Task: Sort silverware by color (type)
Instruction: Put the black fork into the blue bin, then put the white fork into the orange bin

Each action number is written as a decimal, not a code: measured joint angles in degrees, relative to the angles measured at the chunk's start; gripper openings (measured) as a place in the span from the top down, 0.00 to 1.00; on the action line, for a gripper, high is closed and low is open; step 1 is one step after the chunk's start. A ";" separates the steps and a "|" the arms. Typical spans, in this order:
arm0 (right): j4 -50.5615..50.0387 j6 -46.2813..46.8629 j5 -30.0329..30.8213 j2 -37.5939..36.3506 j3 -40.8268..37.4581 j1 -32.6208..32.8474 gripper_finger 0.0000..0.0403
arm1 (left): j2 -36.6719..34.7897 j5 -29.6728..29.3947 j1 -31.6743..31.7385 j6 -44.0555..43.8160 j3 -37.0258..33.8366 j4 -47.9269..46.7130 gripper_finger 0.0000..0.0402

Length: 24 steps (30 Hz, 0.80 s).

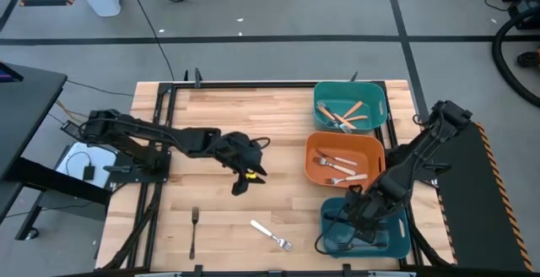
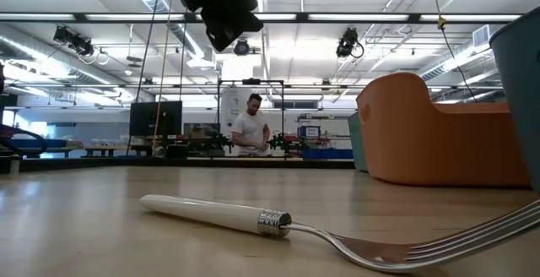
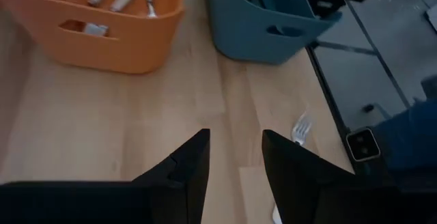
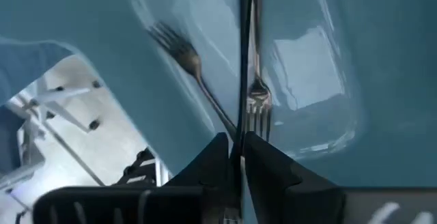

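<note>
We find the right gripper (image 4: 235,157) inside the dark teal plastic bin (image 1: 396,236), letting go of a dark grey metal fork (image 4: 244,60); the left gripper (image 3: 235,157) is narrowly open.

Grey floor (image 1: 278,7), ceiling striplights (image 2: 354,17)

Even, bright overhead light falls on the pale wooden table (image 1: 253,192), with soft shadows. In the low view, ceiling strip lights glare and the near cream-handled metal fork (image 2: 253,219) blurs at its tines. Glare patches shine on the glossy dark teal plastic bin (image 4: 307,67).
</note>
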 joint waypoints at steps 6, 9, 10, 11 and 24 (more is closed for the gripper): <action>0.19 2.63 -2.55 3.43 0.00 0.03 0.82 | 1.65 -0.02 -2.64 0.14 -0.04 2.95 0.65; 0.23 3.18 -2.91 4.04 0.27 -0.01 0.79 | 1.83 -0.05 -3.66 -0.30 -0.09 2.96 0.65; 0.44 3.81 -2.96 4.12 0.49 -0.01 0.79 | 2.15 -0.04 -3.95 -0.58 -0.05 3.29 0.65; 0.44 4.63 -2.99 4.11 0.80 -0.01 0.79 | 2.58 -0.03 -4.20 -1.03 0.04 3.55 0.65; 0.91 9.12 -0.50 3.57 2.38 -1.40 0.79 | 9.68 -3.12 -12.36 8.73 -0.07 3.40 0.65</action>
